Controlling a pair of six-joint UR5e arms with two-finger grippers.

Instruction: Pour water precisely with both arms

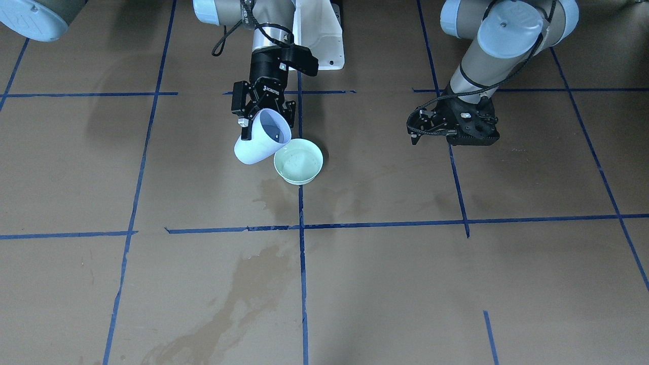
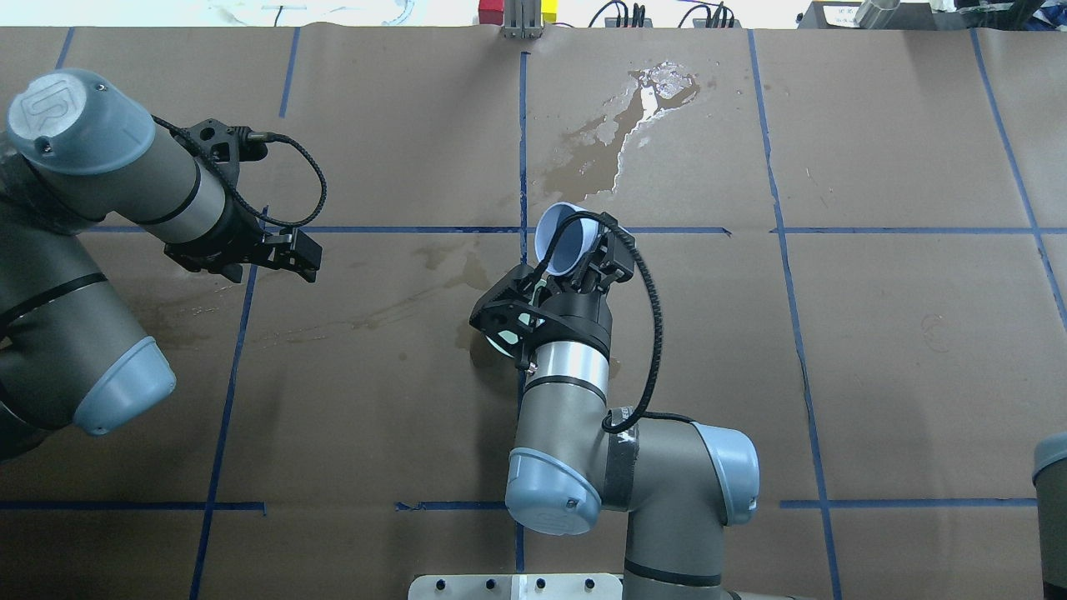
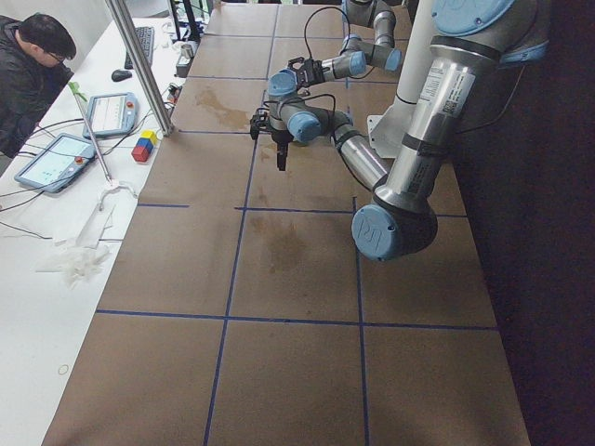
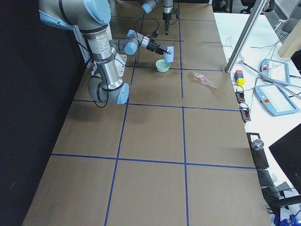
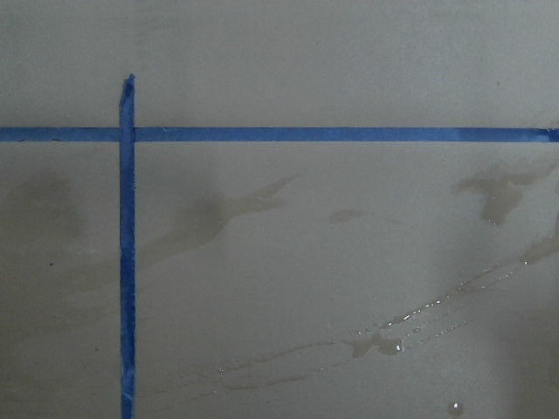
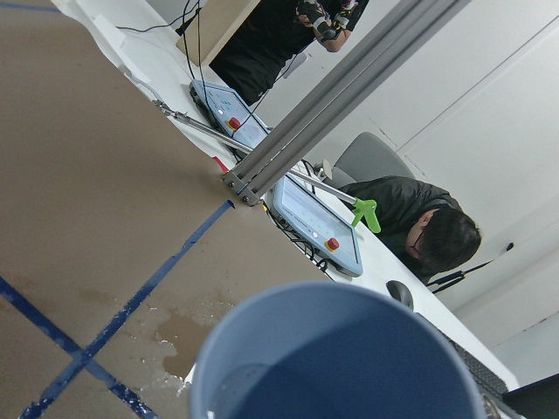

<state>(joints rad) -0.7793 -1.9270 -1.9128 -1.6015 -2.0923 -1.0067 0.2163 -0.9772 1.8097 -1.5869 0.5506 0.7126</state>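
**Robotics laboratory, viewed from the room.** A long table [image 4: 150,136], papered in brown and ruled into squares by blue tape lines [image 1: 301,263], carries a white pedestal [image 1: 320,35]. The left arm [image 2: 75,275] and right arm [image 2: 575,392] reach out from it, both grey industrial tubes with pale blue joint caps. Along the table's far side, across from the robot, runs a white bench [image 3: 37,307]. On it are touchscreen teach pendants [image 4: 277,100], an aluminium frame post [image 4: 248,33] and a keyboard [image 3: 144,42], with an operator [image 3: 33,70] sitting beside it.
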